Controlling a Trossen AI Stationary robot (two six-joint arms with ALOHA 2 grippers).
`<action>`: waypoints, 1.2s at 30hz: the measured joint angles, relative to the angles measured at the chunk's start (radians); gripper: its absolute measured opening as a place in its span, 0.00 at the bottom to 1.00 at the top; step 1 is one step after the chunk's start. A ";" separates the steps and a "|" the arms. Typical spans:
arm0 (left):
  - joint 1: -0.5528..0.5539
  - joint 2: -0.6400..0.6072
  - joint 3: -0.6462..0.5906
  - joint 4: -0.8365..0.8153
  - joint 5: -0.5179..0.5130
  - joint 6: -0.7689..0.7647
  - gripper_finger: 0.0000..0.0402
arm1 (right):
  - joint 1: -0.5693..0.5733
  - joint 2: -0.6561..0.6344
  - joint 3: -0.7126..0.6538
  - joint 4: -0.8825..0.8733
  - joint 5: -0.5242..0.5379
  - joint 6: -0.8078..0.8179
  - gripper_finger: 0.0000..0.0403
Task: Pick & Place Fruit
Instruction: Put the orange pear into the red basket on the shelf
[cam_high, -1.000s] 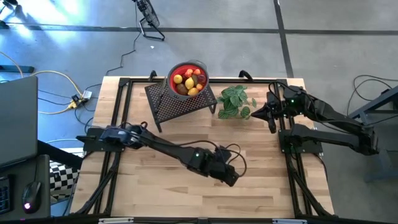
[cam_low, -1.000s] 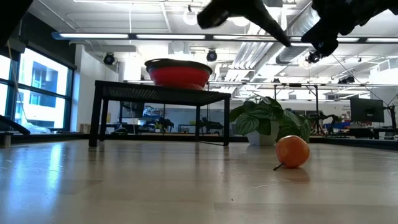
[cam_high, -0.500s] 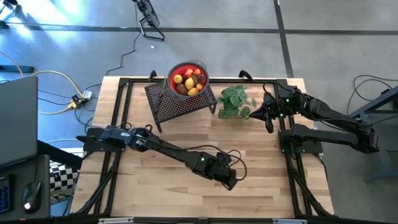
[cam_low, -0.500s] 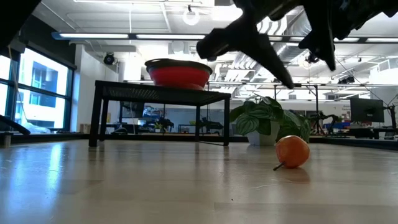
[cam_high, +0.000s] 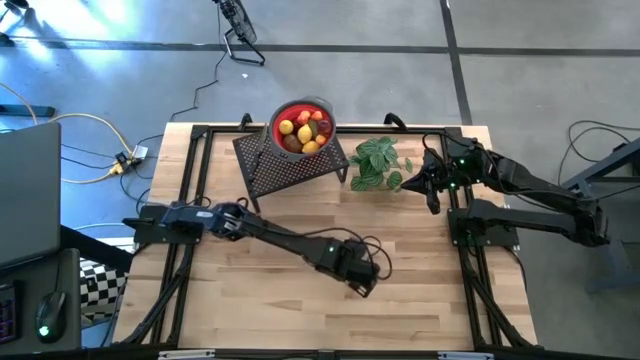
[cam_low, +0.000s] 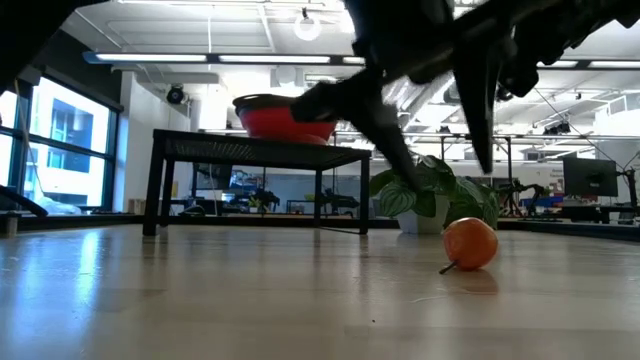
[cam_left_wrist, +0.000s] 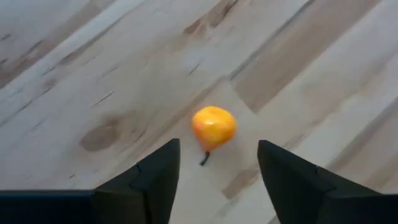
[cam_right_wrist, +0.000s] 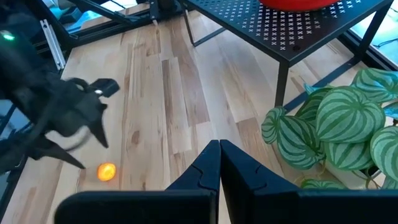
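Left gripper low over bare wood in the table's front-middle area, fingers spread apart, nothing between them. Gap lined up on small orange fruit, which lies just ahead of the fingertips, not touching either. Short dark stem visible on the near side of the fruit. In low view, same gripper angled down from above, tips hanging above and just behind the orange fruit, which rests on the table. In high view, left gripper at the end of the arm stretched diagonally across the boards; fruit itself hidden under it there.

Right gripper parked near the table's far right edge, beside the green plant, fingers pressed together, empty. From its wrist view: orange fruit well apart on the wood, left gripper hovering just beside it.

Red bowl on black perforated stand at the far edge, holding other fruit pieces: yellow, orange, dark red. Bowl well apart from the orange fruit.
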 joint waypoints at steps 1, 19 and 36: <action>0.007 0.000 -0.005 -0.002 0.015 0.000 0.54 | 0.000 0.000 0.000 -0.002 0.000 0.000 0.01; 0.031 0.005 -0.007 0.036 0.058 0.067 0.78 | 0.000 0.000 0.000 -0.010 0.000 -0.003 0.01; 0.020 0.066 -0.008 0.073 0.050 0.092 0.78 | 0.000 0.000 0.000 -0.017 0.002 0.000 0.01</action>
